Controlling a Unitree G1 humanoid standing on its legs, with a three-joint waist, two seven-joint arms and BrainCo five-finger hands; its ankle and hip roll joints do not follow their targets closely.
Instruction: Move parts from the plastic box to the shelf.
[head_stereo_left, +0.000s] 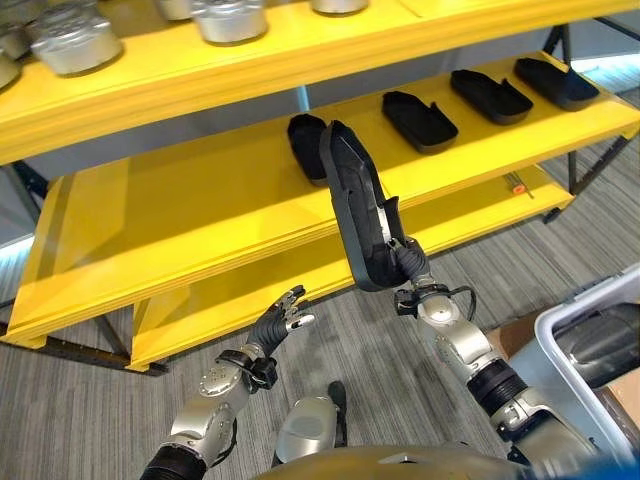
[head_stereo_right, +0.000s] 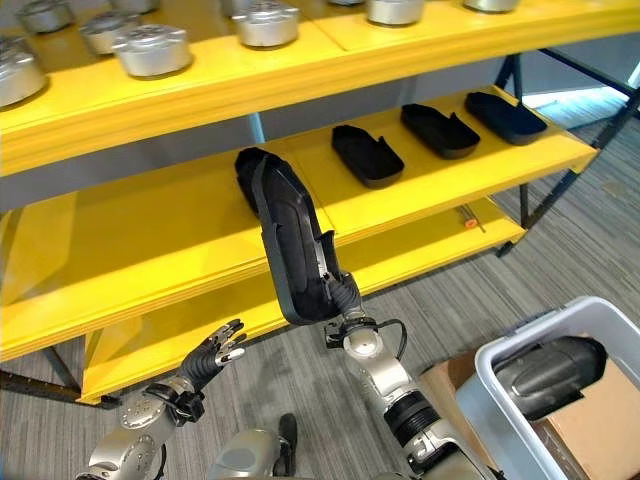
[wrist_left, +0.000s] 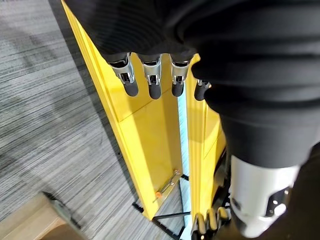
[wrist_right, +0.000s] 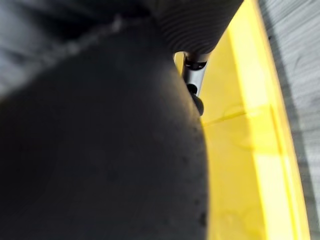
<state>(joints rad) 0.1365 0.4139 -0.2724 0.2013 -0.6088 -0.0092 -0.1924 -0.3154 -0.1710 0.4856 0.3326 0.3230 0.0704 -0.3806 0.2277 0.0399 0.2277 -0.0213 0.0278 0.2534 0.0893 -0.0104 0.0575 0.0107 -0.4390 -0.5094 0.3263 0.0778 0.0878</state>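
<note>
A long black moulded part (head_stereo_left: 355, 205) stands nearly upright in front of the yellow shelf's middle board (head_stereo_left: 200, 230), held at its lower end by my right hand (head_stereo_left: 408, 262), whose fingers are curled round it. In the right wrist view the black part (wrist_right: 100, 140) is pressed against the hand. Three more black parts (head_stereo_left: 420, 120) lie in a row on that board to the right, and another (head_stereo_left: 305, 145) sits just behind the held one. My left hand (head_stereo_left: 280, 322) hangs low in front of the bottom board with straight, relaxed fingers (wrist_left: 150, 82), holding nothing. The grey plastic box (head_stereo_right: 500, 395) stands at the lower right with a dark part (head_stereo_right: 550, 375) inside.
Several round silver metal parts (head_stereo_left: 75, 40) sit on the top board. A cardboard box (head_stereo_right: 590, 420) lies beside the plastic box. An orange-handled tool (head_stereo_left: 518, 186) rests on the bottom board at the right. The left half of the middle board is bare yellow.
</note>
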